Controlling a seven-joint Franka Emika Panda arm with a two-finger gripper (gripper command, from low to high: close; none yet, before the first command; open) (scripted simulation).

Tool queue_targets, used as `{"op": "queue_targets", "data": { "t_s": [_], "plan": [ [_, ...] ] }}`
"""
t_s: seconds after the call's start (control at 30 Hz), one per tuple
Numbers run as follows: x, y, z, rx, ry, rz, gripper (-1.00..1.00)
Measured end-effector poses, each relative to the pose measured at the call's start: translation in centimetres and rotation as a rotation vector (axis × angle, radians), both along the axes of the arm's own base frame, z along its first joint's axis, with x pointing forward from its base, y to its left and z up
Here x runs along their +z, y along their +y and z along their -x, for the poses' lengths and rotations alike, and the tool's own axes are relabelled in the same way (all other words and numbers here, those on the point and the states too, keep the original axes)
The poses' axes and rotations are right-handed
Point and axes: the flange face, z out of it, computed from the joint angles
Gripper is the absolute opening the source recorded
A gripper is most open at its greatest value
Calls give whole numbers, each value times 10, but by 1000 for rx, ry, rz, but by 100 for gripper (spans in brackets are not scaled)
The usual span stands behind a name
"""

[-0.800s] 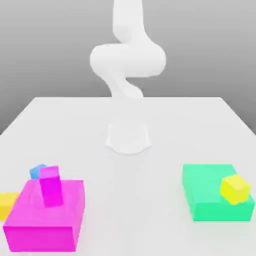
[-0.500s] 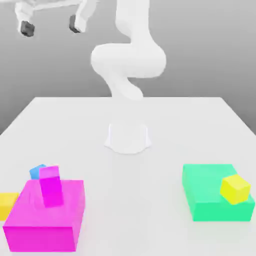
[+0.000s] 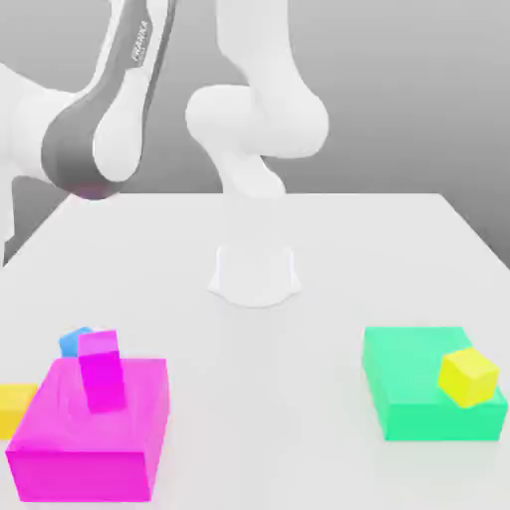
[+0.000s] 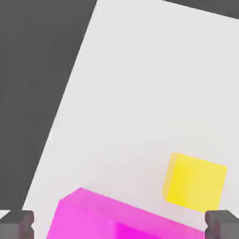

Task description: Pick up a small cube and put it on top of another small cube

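Beside the magenta block (image 4: 121, 219), golden cube (image 4: 195, 183) rests.

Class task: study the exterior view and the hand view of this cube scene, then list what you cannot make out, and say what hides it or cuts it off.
- Golden small cube: exterior view, cut by the picture's left edge and partly behind the big magenta block.
- Small blue cube: exterior view, mostly hidden behind the magenta block and the small magenta cube.
- Gripper: hand view, its open fingertips are cut by the picture's edge.
- Magenta block: hand view, cropped by the edge.
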Motion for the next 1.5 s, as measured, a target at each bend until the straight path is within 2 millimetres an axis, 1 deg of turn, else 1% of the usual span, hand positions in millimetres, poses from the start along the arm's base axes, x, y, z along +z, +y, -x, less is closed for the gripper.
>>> {"op": "queue_targets", "data": {
  "t_s": [0.07, 0.1, 0.23, 0.27, 0.43, 0.47, 0.5, 0.57, 0.63, 0.67, 0.7, 0.73, 0.8, 0.9, 0.93, 0.97, 1.03, 1.1, 1.13, 1.17, 1.23, 1.27, 1.3, 1.37, 1.4, 1.5],
  "plan": [
    [-36, -11, 19, -91, 33, -37, 0],
    [-51, -14, 23, -112, 41, -45, 0],
    [-105, -16, 28, -131, 48, -53, 0],
    [-112, -16, 28, -132, 49, -53, -100],
    [-111, -16, 28, -132, 47, -51, -100],
    [-115, -15, 28, -132, 48, -52, -100],
    [-110, -16, 28, -133, 47, -52, -100],
    [-90, -16, 27, -133, 48, -52, -100],
    [-65, -16, 28, -133, 48, -53, -100],
    [-52, -15, 24, -116, 44, -49, -100],
    [-39, -5, 11, -63, 36, -43, -100],
    [-28, 14, -6, 4, 29, -41, -100],
    [-9, 63, -39, 154, 19, -38, -100],
    [14, 137, -73, 355, 10, -33, -100],
    [20, 165, -82, 426, 8, -31, -100],
    [26, 198, -90, 505, 8, -29, -100],
    [39, 274, -99, 682, 8, -24, -100],
    [53, 351, -96, 864, 11, -16, -100],
    [60, 389, -90, 956, 14, -11, -100],
    [67, 427, -81, 1049, 17, -4, -100],
    [80, 502, -52, 1243, 28, 15, -100],
    [83, 527, -37, 1311, 34, 21, -100],
    [84, 547, -23, 1362, 42, 22, -100],
    [82, 580, 5, 1446, 58, 20, -100],
    [75, 586, 13, 1448, 68, 8, -100],
    [42, 586, 16, 1436, 77, 1, -100]
  ]
}}
